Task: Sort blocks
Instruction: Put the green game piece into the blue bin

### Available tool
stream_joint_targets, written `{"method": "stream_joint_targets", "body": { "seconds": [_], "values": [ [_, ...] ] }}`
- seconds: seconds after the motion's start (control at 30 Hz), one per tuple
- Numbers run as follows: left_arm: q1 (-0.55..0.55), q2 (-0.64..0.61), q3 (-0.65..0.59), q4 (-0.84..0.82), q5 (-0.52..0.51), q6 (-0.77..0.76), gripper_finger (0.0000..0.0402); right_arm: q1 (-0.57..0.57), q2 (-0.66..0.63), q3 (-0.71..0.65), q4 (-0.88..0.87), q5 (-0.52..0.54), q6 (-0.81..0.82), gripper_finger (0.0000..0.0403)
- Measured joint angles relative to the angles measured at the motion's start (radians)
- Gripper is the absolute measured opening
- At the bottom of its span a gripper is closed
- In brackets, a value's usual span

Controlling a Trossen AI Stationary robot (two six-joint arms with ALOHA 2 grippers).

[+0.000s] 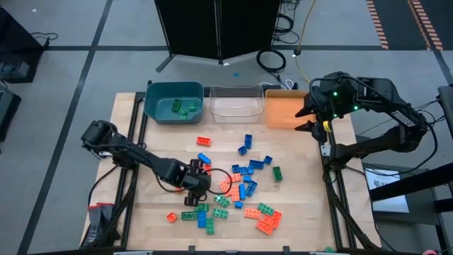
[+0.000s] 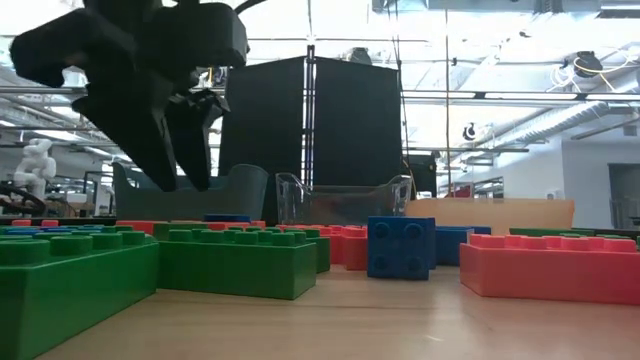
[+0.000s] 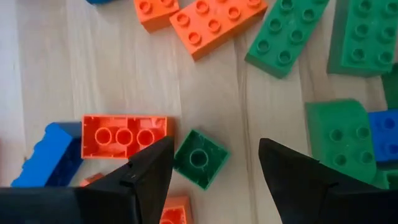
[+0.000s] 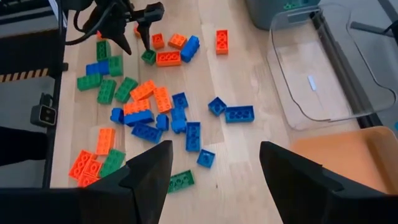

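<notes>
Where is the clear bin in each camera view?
High view: clear bin at top centre.
Low view: bin in the middle, far back.
Left wrist view: not in it.
Right wrist view: bin at upper right.
Shared landmark: teal bin beside it.

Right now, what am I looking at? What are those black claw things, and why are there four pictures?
It is a robot with two dark arms at a wooden table. Each arm ends in a two-finger claw called a gripper.

One picture looks down from above, one looks level across the tabletop, and two come from small cameras on the arms' wrists.

Green, blue and orange-red toy blocks lie scattered on the table. At the back stand a teal bin with a few green blocks inside, a clear bin and an orange bin.

The left gripper hangs open over a small green block. The right gripper waits open near the orange bin. Neither holds anything.
</notes>
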Motion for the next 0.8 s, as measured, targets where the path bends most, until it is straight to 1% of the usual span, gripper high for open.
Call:
{"method": "stream_joint_targets", "body": {
  "seconds": [0.13,0.47,0.8],
  "values": [
    [0.001,0.012,0.0,0.038,0.032,0.004,0.0242,0.0,0.0,0.0,-0.005,0.0,-0.001,0.024],
    [0.034,0.026,0.0,0.041,0.029,0.046,0.0242,0.0,0.0,0.0,-0.031,0.0,-0.002,0.024],
    [0.041,0.09,0.0,0.04,0.065,0.055,0.0242,0.0,-0.004,0.0,-0.031,-0.001,0.011,0.024]
  ]
}}
